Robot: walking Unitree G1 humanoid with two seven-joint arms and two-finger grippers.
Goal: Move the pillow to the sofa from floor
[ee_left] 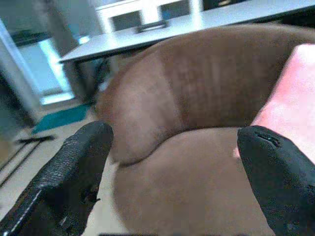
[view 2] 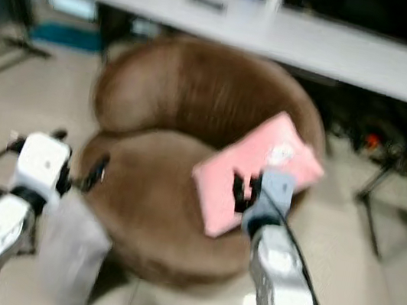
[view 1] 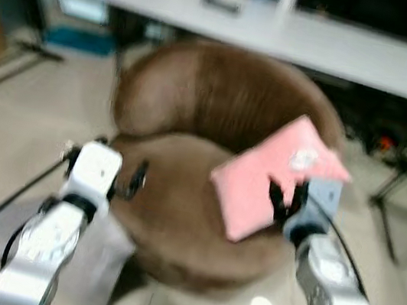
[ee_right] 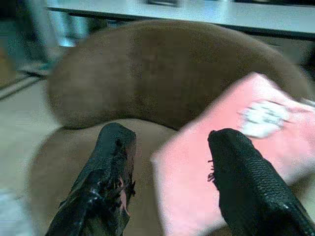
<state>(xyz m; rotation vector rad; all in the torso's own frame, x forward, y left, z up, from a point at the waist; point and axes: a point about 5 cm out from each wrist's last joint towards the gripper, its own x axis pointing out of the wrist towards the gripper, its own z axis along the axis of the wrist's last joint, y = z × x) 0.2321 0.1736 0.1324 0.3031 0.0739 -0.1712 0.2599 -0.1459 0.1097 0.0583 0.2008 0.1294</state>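
A: Start with the grippers. Where do they sit?

B: The right gripper (view 1: 286, 200) is at centre right of the left eye frame, just in front of the pillow (view 1: 277, 178). Its fingers (ee_right: 106, 177) stand spread apart in the right wrist view, with the pillow's near corner showing between them; whether they touch it I cannot tell. The left gripper (view 1: 131, 180) is at centre left, over the front left rim of the sofa (view 1: 193, 120), its fingers (ee_left: 74, 172) wide apart with nothing between them.

A: And the pillow itself?

B: Pink, square, soft-cornered, with a small pale patch near its upper end. It lies tilted on the right side of the seat, upper end leaning on the sofa's backrest and right arm. The frames are blurred, so the patch's detail is lost.

A: What room is there around it?

B: The seat's left half is bare brown cushion. The curved back wraps behind. A long white table (view 1: 343, 51) runs across the top of the frame behind the sofa. Pale floor (view 1: 13, 130) lies at left, and dark stand legs (view 1: 395, 190) stand on the floor at the right edge.
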